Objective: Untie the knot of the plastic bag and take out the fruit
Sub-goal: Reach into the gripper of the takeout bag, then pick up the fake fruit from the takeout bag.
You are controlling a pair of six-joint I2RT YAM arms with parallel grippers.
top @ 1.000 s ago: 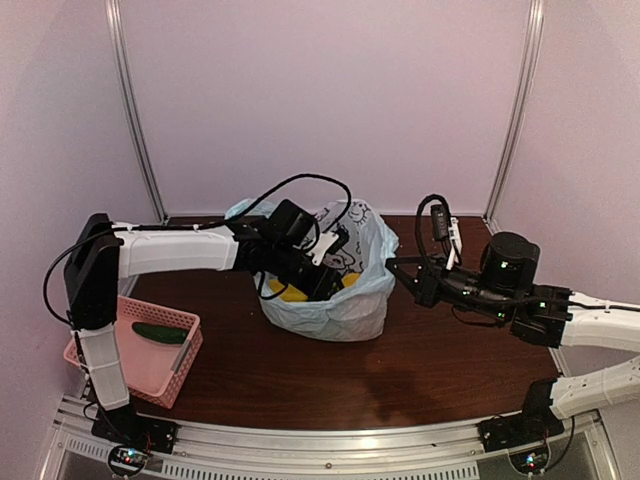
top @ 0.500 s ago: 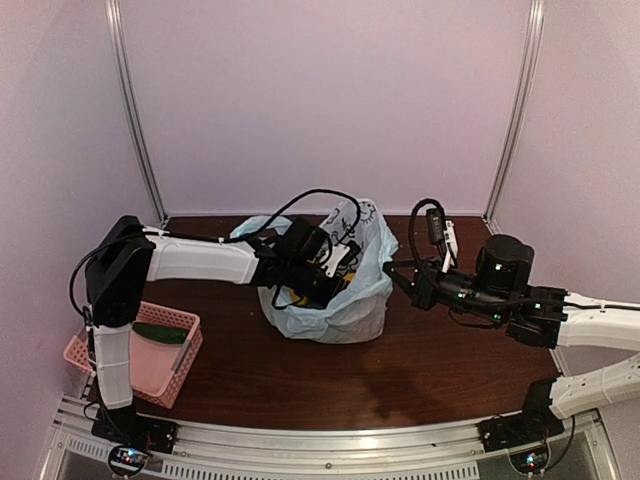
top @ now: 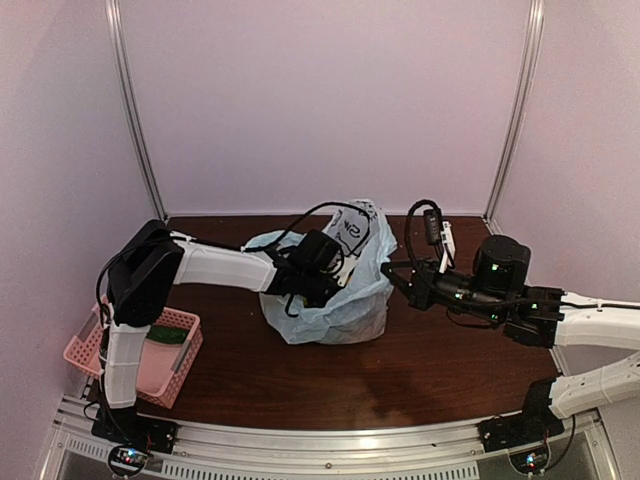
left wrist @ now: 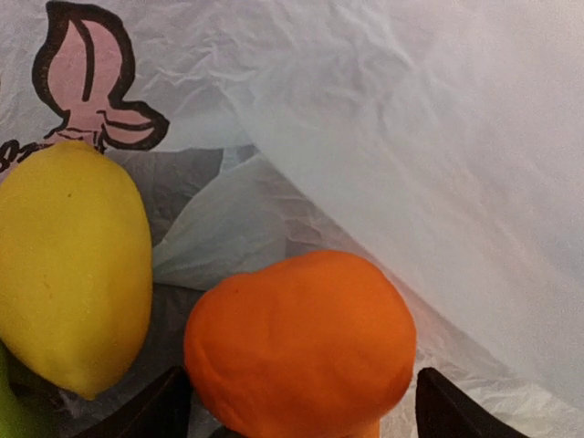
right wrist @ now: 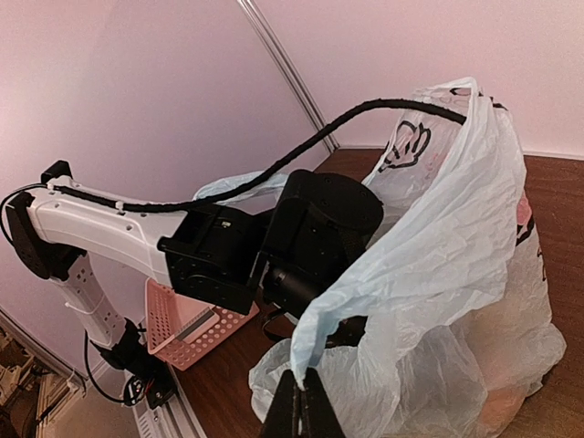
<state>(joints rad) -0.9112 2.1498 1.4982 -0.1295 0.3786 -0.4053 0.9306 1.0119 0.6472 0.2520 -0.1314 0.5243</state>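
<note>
Thin, translucent pale blue-green plastic bag (top: 335, 305) with dark cartoon prints sits mid-table on the dark brown wooden table (top: 420, 370), mouth open upward.

Left gripper (left wrist: 297, 422) reaches down inside the bag. In the top view its fingers are hidden by plastic and wrist. In the left wrist view only two dark fingertips (left wrist: 160, 411) show at the bottom edge, set wide apart, with a round orange fruit (left wrist: 301, 342) between them. Nothing is clamped. The tip at frame-right stands clear of the fruit; contact at the other tip cannot be told.

An oval yellow fruit (left wrist: 68, 265) lies just beside the orange fruit, cut off by the frame edge. A green sliver (left wrist: 7, 401) below it is too cropped to identify.

Right gripper (right wrist: 299, 415) has its fingers closed together, pinching the bag's rim on the right side.

Pink perforated plastic basket (top: 160, 365) stands near left, well apart from the bag. It holds a dark green cucumber-like fruit (top: 165, 334), one end hidden behind the left arm.
</note>
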